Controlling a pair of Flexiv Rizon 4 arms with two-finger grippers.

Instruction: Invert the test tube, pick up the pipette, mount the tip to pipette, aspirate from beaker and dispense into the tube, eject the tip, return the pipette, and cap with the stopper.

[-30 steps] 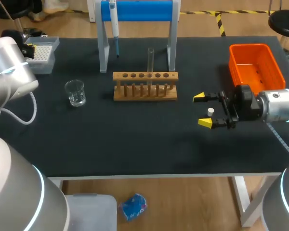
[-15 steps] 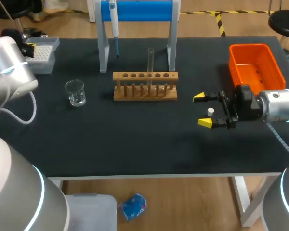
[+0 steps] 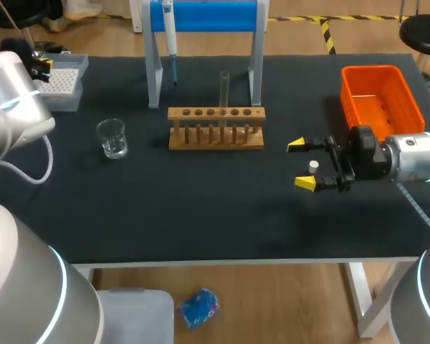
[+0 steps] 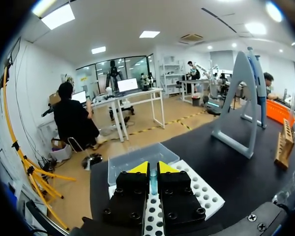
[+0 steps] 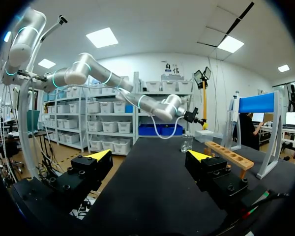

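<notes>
Left arm has edged toward 10 o'clock. Its gripper (image 4: 153,169), largely hidden in the head view, pinches a slim bluish tip (image 4: 153,184) above the tip box (image 4: 199,189). Right gripper (image 3: 301,164) is spread, with the stopper (image 3: 313,166) on the table below its fingers. Test tube (image 3: 224,87) stands upright in the rack (image 3: 215,136), mouth up.

Black table (image 3: 201,208). Upper left: tip box (image 3: 61,86). Left: glass beaker (image 3: 112,138). Centre: wooden rack (image 3: 216,127), blue stand (image 3: 208,16) above it. Upper right: orange bin (image 3: 373,70). Right of centre: white stopper (image 3: 313,166).

The beaker (image 3: 112,137) stands left of the rack (image 3: 216,127), the stopper (image 3: 313,166) right
</notes>
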